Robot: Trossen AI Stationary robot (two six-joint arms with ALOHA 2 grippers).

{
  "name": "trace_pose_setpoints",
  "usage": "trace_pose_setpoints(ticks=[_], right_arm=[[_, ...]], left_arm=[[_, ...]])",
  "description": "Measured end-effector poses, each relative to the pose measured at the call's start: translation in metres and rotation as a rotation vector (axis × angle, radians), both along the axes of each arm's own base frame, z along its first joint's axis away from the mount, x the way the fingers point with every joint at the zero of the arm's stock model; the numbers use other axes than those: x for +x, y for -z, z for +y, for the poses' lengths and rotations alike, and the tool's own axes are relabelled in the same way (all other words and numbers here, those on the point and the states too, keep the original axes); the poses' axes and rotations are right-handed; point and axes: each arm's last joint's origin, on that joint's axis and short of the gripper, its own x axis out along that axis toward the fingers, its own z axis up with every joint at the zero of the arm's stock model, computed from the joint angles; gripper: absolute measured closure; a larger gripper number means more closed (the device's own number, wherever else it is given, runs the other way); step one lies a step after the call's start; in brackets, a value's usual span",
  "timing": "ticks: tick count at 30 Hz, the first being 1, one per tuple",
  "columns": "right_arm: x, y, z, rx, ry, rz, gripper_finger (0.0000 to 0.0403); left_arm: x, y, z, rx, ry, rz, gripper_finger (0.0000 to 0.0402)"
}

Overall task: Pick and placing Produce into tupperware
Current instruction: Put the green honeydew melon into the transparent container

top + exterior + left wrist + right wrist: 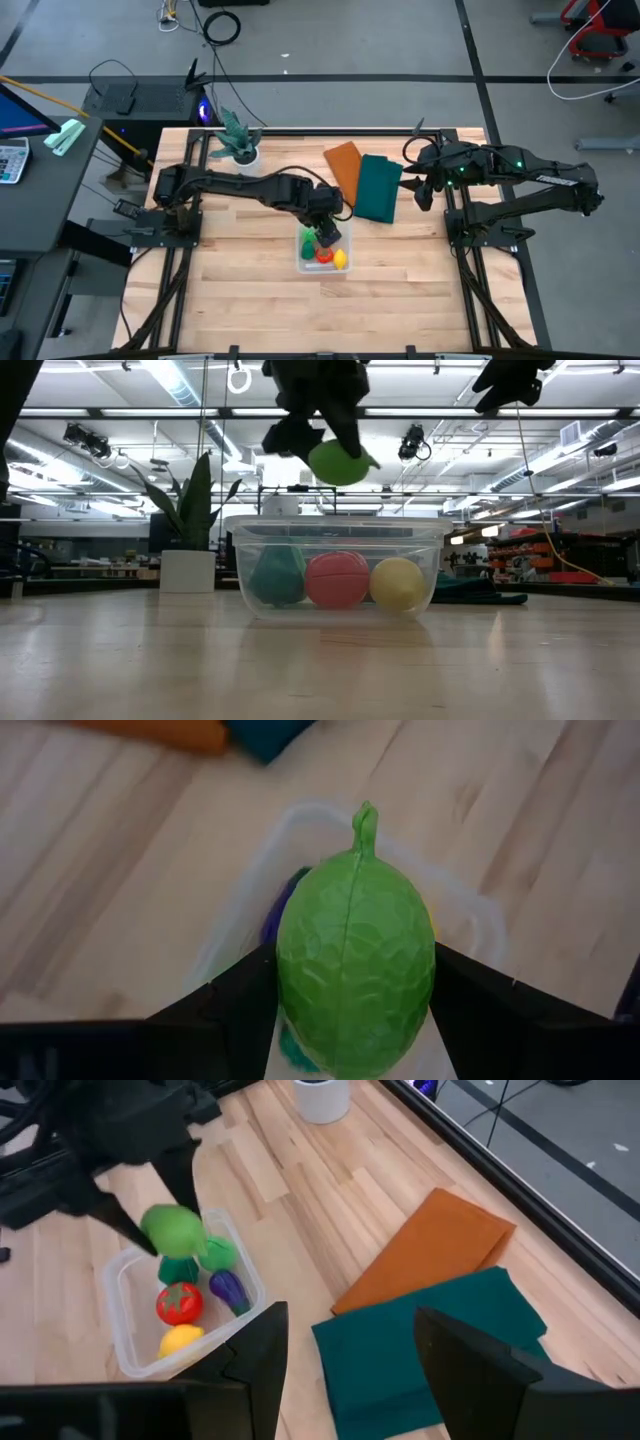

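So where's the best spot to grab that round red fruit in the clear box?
Probably from straight above, pinching the round red toy fruit across its widest middle. It lies low inside the clear shallow plastic container, whose walls block any sideways approach. The dark green piece and yellow fruit sit close alongside, so close on its other two sides.

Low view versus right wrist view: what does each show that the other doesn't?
Only the low view shows the plant's leaves.

Only the right wrist view shows the purple vegetable inside, another green piece, the orange cloth partly under the teal cloth, and the right gripper open above them.

Both show the light green fruit in the left gripper, the red piece, the yellow piece and the white pot.
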Motion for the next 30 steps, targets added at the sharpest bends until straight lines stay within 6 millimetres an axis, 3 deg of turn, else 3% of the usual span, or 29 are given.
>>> trace_pose_setpoints(ticks=[30], right_arm=[[-0.001, 0.002, 0.000, 0.001, -0.005, 0.022, 0.0225]], left_arm=[[0.026, 0.061, -0.017, -0.001, 0.037, 0.103, 0.0160]])
